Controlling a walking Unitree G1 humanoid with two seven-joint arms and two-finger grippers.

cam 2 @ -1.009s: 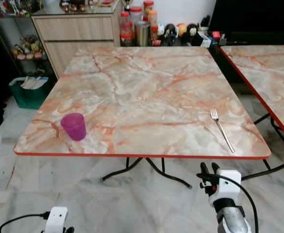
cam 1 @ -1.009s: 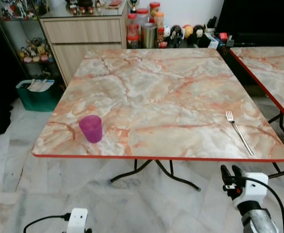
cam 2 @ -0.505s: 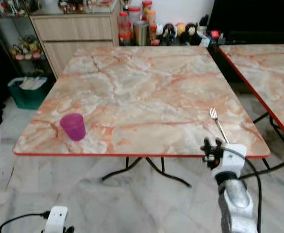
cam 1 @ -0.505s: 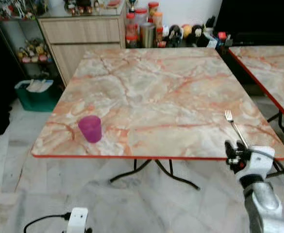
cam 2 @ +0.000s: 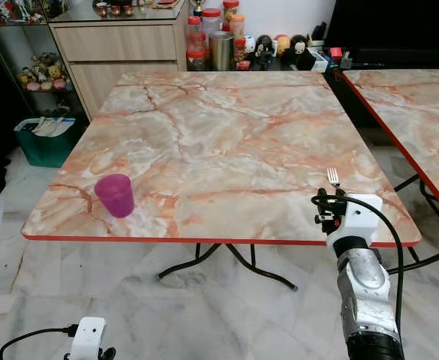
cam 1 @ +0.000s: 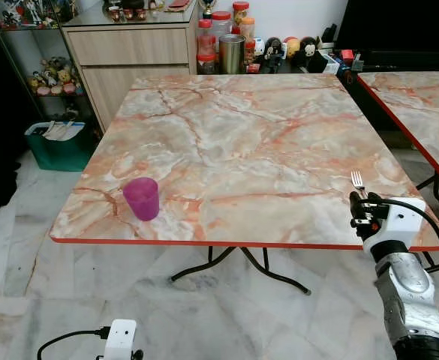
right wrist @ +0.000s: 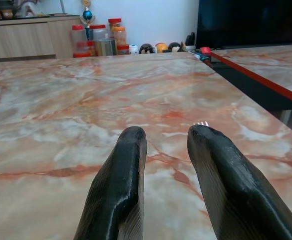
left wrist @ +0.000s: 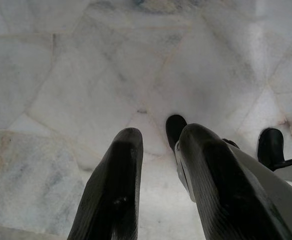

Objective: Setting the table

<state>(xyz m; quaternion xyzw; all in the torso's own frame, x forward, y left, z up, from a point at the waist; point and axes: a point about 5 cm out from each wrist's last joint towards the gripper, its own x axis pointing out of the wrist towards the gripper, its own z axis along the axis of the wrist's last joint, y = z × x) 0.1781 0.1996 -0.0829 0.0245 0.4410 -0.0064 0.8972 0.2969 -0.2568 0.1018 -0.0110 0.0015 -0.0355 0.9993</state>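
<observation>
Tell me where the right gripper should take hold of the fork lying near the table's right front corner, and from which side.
Grip the handle, probably near its middle, not the tines. The fork lies flat on the table, tines pointing away from the robot and handle running toward the front edge, where the right gripper now covers it. Come from above with a finger on each side of the thin, low handle.
</observation>
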